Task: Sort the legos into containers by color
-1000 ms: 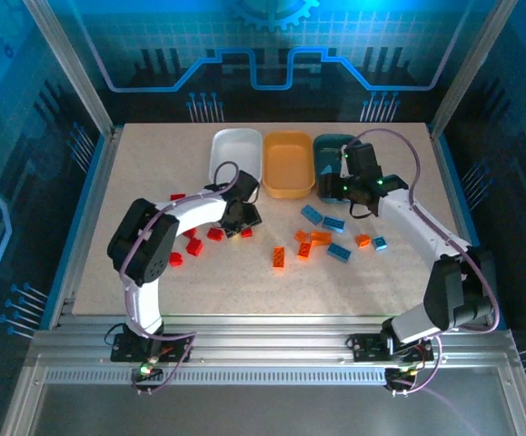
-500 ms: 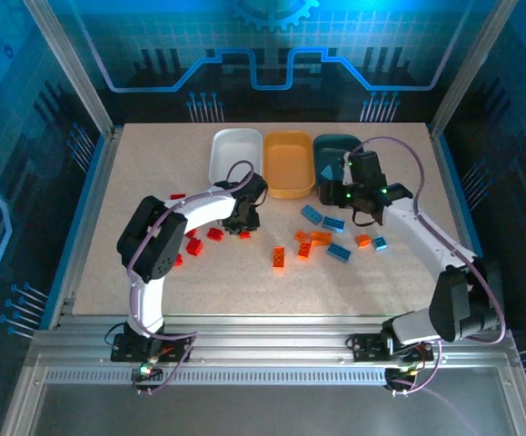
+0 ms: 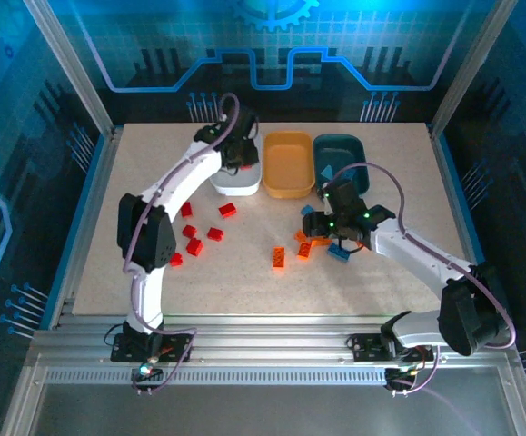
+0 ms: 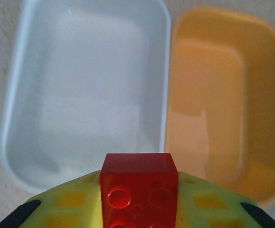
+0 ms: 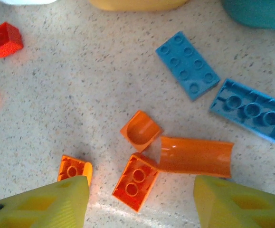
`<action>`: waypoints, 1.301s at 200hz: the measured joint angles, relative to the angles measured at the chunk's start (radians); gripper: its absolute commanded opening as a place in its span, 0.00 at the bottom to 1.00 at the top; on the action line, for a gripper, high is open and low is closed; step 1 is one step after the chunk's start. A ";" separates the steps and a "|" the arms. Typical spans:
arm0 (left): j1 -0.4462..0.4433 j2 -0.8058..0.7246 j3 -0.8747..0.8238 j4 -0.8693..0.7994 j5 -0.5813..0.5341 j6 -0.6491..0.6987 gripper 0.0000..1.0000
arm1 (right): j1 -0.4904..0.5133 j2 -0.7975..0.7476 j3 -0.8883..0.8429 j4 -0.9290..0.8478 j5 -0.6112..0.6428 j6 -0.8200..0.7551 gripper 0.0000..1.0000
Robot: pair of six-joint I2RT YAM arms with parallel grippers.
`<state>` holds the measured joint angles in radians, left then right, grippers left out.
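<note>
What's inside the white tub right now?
The white tub has a floor that looks bare in the left wrist view. Its near edge is hidden behind the red brick and the fingers gripping it.

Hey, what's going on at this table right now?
Lego sorting by color is under way. The left gripper holds a red brick above the empty white tub, not yet released. The right gripper hangs open over orange bricks, with blue bricks nearby. Other red bricks lie loose on the table; the yellow-orange tub is empty.
</note>
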<state>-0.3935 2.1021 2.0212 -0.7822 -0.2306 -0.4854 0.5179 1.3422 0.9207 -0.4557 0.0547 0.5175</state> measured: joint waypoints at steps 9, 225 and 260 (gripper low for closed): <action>0.025 0.059 0.071 -0.011 0.003 0.017 0.31 | 0.028 -0.002 0.000 0.000 0.008 0.008 0.62; 0.097 -0.669 -0.688 0.317 0.202 0.006 0.99 | 0.405 0.375 0.220 -0.131 0.179 0.227 0.70; 0.129 -0.859 -1.057 0.385 0.202 -0.056 0.99 | 0.405 0.469 0.253 -0.163 0.217 0.259 0.65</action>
<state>-0.2646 1.2434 0.9638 -0.3973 -0.0288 -0.5411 0.9230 1.8111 1.1736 -0.6182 0.2722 0.7765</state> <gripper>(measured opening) 0.990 0.685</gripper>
